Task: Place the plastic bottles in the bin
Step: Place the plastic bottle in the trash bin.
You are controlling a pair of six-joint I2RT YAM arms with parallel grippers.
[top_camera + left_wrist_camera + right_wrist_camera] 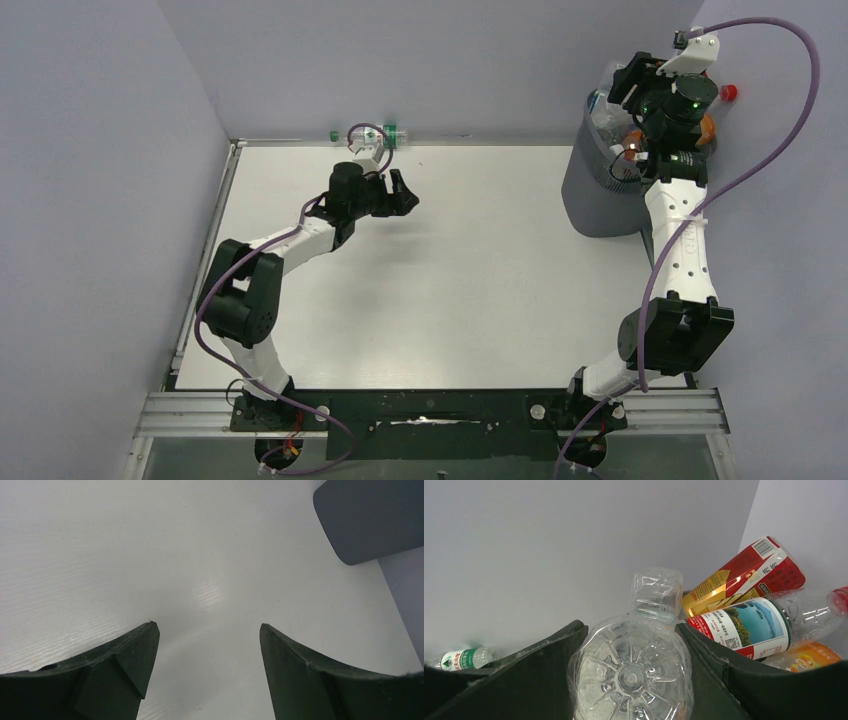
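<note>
My right gripper (pixel 630 627) is shut on a clear plastic bottle (pixel 631 675), whose ribbed bottom faces the camera. In the top view this gripper (pixel 628 85) hangs over the dark grey bin (pixel 590 195) at the back right. Under it lie other bottles: one with a red and blue label (pixel 744 625), a red and yellow one (pixel 744 577) and an orange one (pixel 809 657). A green-labelled bottle (pixel 365 133) lies against the back wall. My left gripper (pixel 403 190) hovers over the table just in front of it, open, with nothing between its fingers (pixel 135 655).
The left wrist view shows bare white table (pixel 200 555) and the bin's side (pixel 372 520) at the upper right. Grey walls close in the table at the back and both sides. A purple cable (pixel 780 120) loops beside the right arm.
</note>
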